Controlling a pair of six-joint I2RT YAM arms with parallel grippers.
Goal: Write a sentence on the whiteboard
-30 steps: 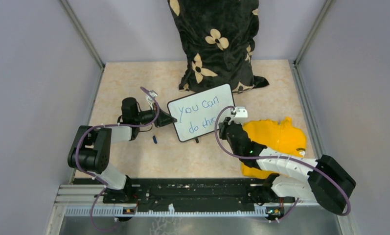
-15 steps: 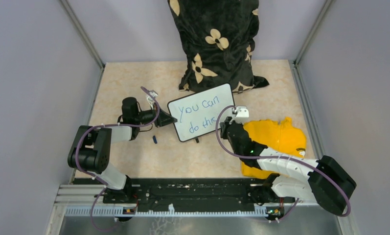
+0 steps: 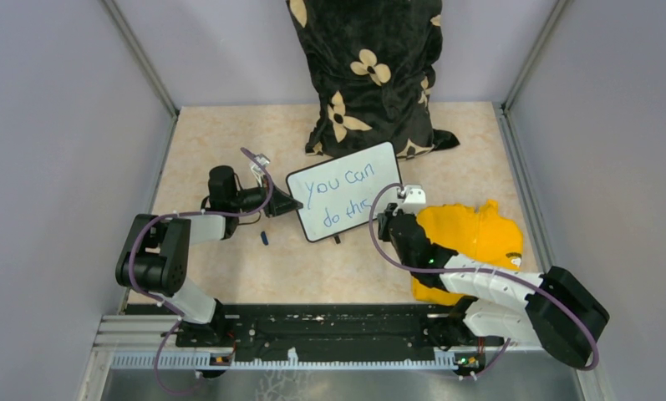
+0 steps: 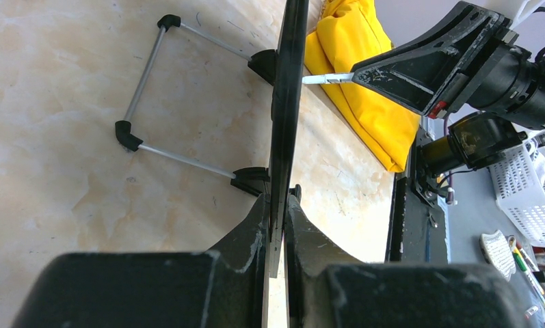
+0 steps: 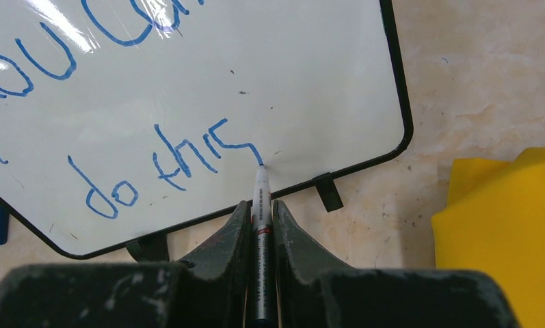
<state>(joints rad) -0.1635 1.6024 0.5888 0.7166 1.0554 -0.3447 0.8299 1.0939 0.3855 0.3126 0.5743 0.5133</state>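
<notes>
The whiteboard (image 3: 371,167) stands tilted at mid-table with the sentence (image 3: 338,196) "You can do this" in blue on two lines. My left gripper (image 3: 292,205) is shut on the board's left edge; in the left wrist view the board (image 4: 286,102) is edge-on between my jaws (image 4: 281,205). My right gripper (image 3: 394,213) is shut on a marker (image 5: 261,198). Its tip touches the board (image 5: 290,89) at the end of the final "s" of the sentence (image 5: 167,157), near the lower right corner.
A yellow cloth (image 3: 471,238) lies right of the board, under my right arm. A black flowered cushion (image 3: 371,75) stands behind the board. A small blue cap (image 3: 264,238) lies on the table near the board's lower left corner.
My right gripper has shifted slightly down and right along the second line with the marker. The left gripper and the board have not moved.
</notes>
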